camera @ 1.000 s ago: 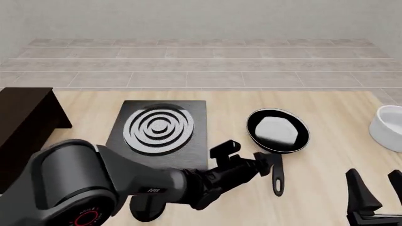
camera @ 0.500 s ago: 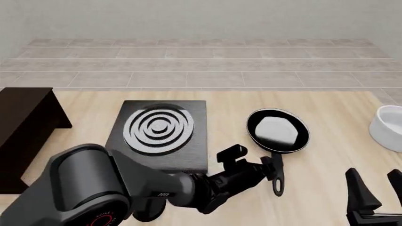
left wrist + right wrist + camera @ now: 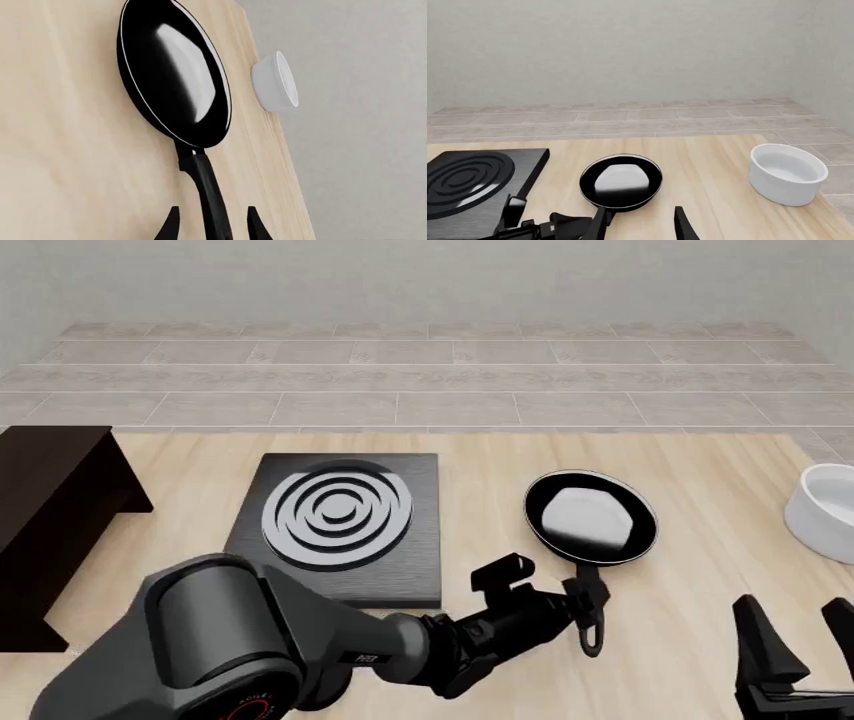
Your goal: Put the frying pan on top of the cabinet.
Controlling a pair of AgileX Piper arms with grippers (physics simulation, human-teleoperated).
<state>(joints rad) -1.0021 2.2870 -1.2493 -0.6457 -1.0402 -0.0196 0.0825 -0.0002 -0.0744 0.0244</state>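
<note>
Here the frying pan point(image 3: 590, 517) lies flat on the light wooden table point(image 3: 694, 580), right of the black slab with silver rings point(image 3: 340, 523) and well apart from the white bowl point(image 3: 825, 510), which sits at the table's right edge and is cut off by the frame there. Bare tabletop lies open all round the pan's rim. The dark cabinet point(image 3: 47, 515) stands at the far left, partly out of frame, with the ringed slab between it and the pan.

The left gripper point(image 3: 591, 602) reaches in low from the left, its two fingers parted to either side of the pan's long handle. In the left wrist view the fingertips point(image 3: 172, 226) flank the handle with a sliver of table showing on each side, so they are not closed on it; whether either pad touches cannot be told.

The right gripper point(image 3: 801, 640) waits at the lower right corner, mostly cut off, fingers spread with nothing between them.

Compared with a second ago, the left arm has slid further right and forward, bringing its fingers from just short of the handle to straddling it. The pan, bowl and right gripper are unmoved.
</note>
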